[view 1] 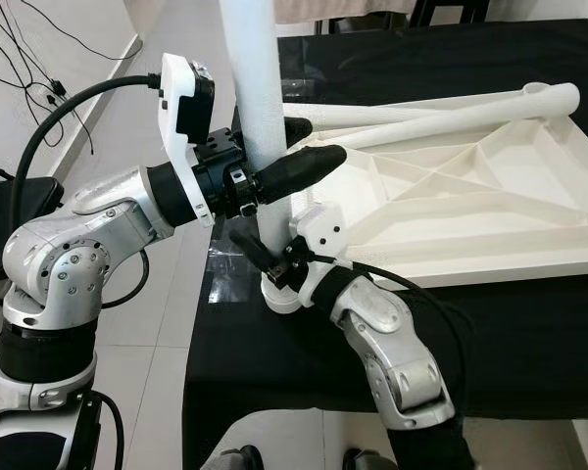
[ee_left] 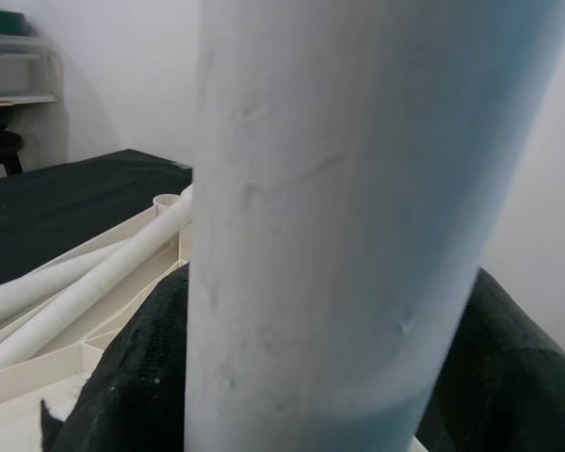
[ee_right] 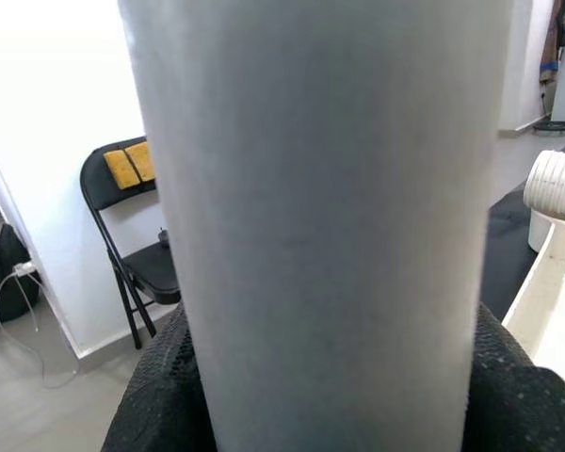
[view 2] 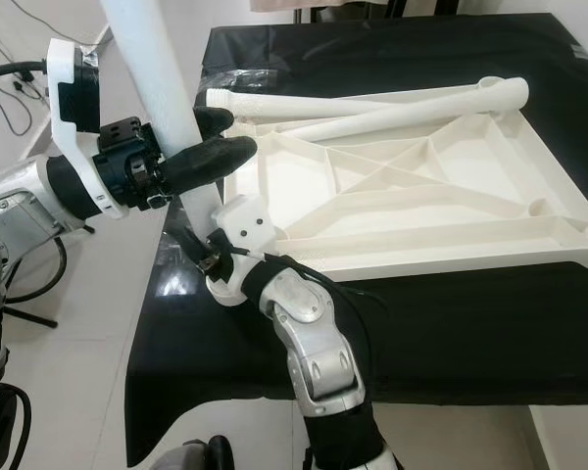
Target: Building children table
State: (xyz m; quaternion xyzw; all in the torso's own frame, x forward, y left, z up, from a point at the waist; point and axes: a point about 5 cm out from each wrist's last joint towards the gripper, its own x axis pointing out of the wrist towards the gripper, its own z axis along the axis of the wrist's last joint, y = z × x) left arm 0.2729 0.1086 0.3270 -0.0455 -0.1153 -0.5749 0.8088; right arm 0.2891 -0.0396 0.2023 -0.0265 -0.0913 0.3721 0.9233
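A white table top [view 1: 490,196] lies upside down on the black-covered table [view 1: 510,333], ribs facing up. One white leg [view 1: 257,88] stands upright at its near left corner socket [view 1: 282,294]. My left gripper [view 1: 309,147] is shut on this leg about halfway up, a black finger on each side. Lower down, my right gripper [view 1: 265,259] is shut on the same leg just above the socket. Both wrist views have the leg [ee_left: 348,226] [ee_right: 320,217] close up between black fingers. Two more white legs [view 1: 441,113] rest loose across the far edge of the top.
The table's near left edge [view 1: 191,372] drops to pale floor tiles. Black cables [view 1: 29,59] trail on the floor at the left. A black folding chair [ee_right: 137,245] with yellow pads stands by the white wall.
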